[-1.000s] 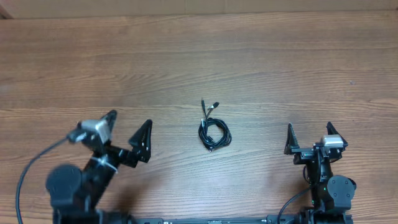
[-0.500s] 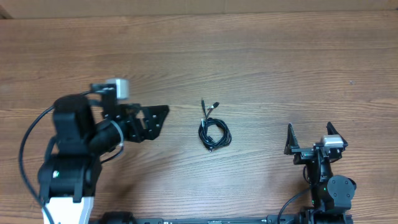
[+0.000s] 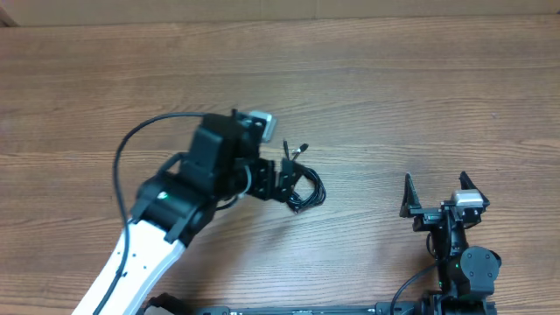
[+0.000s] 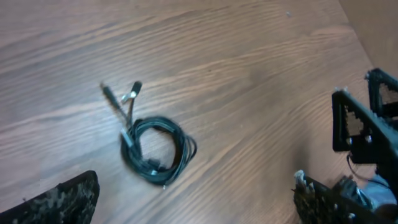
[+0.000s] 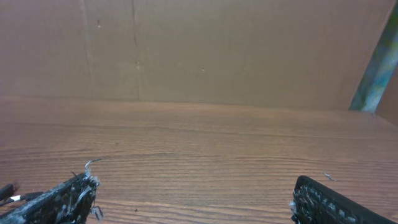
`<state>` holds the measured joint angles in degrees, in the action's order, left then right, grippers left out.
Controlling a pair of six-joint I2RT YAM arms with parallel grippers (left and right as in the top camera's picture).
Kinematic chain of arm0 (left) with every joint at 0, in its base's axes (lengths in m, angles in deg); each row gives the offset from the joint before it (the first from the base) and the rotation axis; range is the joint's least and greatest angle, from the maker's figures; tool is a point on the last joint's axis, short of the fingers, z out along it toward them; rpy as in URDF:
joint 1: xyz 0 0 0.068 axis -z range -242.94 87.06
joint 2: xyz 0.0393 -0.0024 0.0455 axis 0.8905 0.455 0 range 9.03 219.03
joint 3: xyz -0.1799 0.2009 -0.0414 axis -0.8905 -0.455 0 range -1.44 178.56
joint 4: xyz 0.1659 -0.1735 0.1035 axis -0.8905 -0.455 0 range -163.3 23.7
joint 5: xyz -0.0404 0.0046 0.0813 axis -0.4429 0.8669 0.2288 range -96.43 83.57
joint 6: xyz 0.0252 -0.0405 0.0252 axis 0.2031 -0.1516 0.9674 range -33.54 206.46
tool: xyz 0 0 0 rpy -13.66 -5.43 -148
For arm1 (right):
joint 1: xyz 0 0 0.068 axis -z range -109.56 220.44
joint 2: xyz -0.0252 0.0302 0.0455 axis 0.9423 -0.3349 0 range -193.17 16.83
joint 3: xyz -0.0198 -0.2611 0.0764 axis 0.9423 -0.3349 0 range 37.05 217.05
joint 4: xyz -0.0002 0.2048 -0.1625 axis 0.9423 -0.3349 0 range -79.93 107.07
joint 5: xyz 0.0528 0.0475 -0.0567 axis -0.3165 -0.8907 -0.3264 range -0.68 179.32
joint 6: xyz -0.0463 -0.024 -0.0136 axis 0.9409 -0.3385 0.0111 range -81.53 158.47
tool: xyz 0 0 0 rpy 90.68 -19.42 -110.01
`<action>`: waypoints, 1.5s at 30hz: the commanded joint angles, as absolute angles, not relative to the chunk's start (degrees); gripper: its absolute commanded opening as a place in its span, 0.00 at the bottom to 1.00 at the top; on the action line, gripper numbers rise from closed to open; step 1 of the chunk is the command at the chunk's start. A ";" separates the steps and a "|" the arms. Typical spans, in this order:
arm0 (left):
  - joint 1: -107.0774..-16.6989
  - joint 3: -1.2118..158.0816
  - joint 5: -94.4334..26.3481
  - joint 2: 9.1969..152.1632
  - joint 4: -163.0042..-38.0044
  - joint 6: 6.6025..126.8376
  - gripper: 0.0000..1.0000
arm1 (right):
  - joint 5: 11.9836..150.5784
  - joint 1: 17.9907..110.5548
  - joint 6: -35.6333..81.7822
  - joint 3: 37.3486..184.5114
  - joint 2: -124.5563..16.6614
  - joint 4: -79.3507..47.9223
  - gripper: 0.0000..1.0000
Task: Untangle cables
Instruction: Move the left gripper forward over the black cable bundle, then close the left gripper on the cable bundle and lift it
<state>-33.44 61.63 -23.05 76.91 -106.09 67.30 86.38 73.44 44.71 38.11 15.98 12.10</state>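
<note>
The cables (image 3: 304, 188) lie on the wooden table as one small black coil, with thin plug ends (image 3: 294, 150) sticking out at its far side. In the left wrist view the coil (image 4: 155, 149) sits just ahead of my left gripper (image 4: 196, 208), whose fingers stand wide apart with nothing between them. From overhead, the left gripper (image 3: 284, 182) hovers at the coil's left edge, partly covering it. My right gripper (image 3: 436, 188) stays near the front right, open and empty, far from the cables. Only the cables' plug ends show in the right wrist view (image 5: 199, 205).
The right arm's gripper (image 4: 364, 127) shows at the right edge of the left wrist view. A brown cardboard wall (image 5: 199, 50) stands behind the table's far edge. Bare wood surrounds the coil on all sides.
The left arm has swung from the front left, out and right across the table, and now reaches over the coil. The cables and the right arm have not moved.
</note>
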 commanded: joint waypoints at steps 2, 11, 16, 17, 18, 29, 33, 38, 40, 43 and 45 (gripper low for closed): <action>-32.81 63.22 -22.83 80.36 -104.56 63.80 1.00 | 86.73 73.62 44.95 37.52 16.66 12.49 1.00; -32.79 63.22 -16.56 90.83 -103.73 50.84 0.90 | 86.71 73.62 44.98 37.52 16.66 12.49 1.00; -32.81 63.22 -11.22 97.41 -107.40 36.39 0.55 | 86.73 73.62 44.95 37.52 16.66 12.49 1.00; -32.81 63.22 -10.57 98.72 -107.88 34.89 0.53 | 86.73 73.62 44.98 37.52 16.66 12.49 1.00; -32.81 63.22 -10.44 99.82 -108.08 34.05 0.53 | 86.71 73.62 44.98 37.52 16.66 12.49 1.00; -32.79 63.22 -18.48 112.12 -107.07 31.98 0.45 | 86.73 73.62 44.98 37.52 16.66 12.49 1.00; -32.76 63.22 -18.98 114.92 -106.79 32.00 0.45 | 86.71 73.62 44.95 37.52 16.66 12.49 1.00; -32.61 63.22 -18.94 117.28 -106.68 32.00 0.47 | 86.71 73.62 44.98 37.52 16.66 12.49 1.00; -32.44 63.22 -18.96 117.69 -106.48 31.98 0.47 | 86.71 73.62 44.95 37.52 16.66 12.49 1.00; -32.15 63.22 -18.92 117.69 -106.33 31.98 0.39 | 86.73 73.62 44.95 37.52 16.66 12.49 1.00; -31.98 63.22 -18.87 117.69 -106.05 32.00 0.30 | 86.71 73.62 44.95 37.52 16.66 12.49 1.00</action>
